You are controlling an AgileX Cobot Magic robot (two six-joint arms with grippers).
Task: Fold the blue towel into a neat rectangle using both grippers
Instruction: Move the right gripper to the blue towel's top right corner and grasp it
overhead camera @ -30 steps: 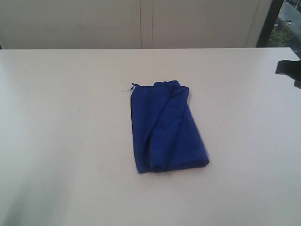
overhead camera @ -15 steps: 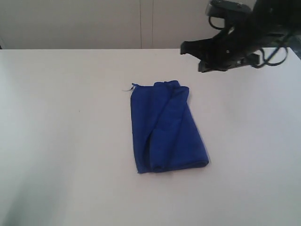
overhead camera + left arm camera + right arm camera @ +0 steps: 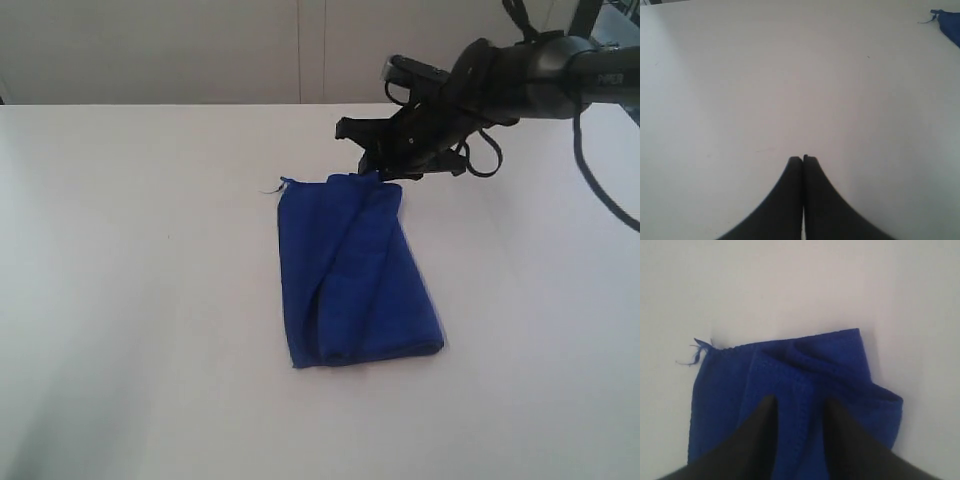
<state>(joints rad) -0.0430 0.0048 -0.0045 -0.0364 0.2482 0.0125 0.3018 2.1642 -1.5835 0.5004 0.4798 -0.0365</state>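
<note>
The blue towel (image 3: 350,275) lies folded lengthwise into a long strip in the middle of the white table (image 3: 140,300), with a loose thread (image 3: 270,189) at its far left corner. My right gripper (image 3: 373,168) reaches in from the upper right and hangs over the towel's far end. In the right wrist view its jaws stand open (image 3: 800,402) over the towel (image 3: 785,365), a stitched hem running between them. My left gripper (image 3: 803,159) is shut and empty over bare table; only a corner of the towel (image 3: 951,22) shows there. The left arm is outside the exterior view.
The right arm (image 3: 540,75) with its cables crosses the table's far right. A pale wall with panel seams (image 3: 310,50) stands behind the table's far edge. A dark window frame (image 3: 585,20) is at the top right.
The right arm has swung in from the right edge to the towel's far end and its jaws have opened. The towel has not moved.
</note>
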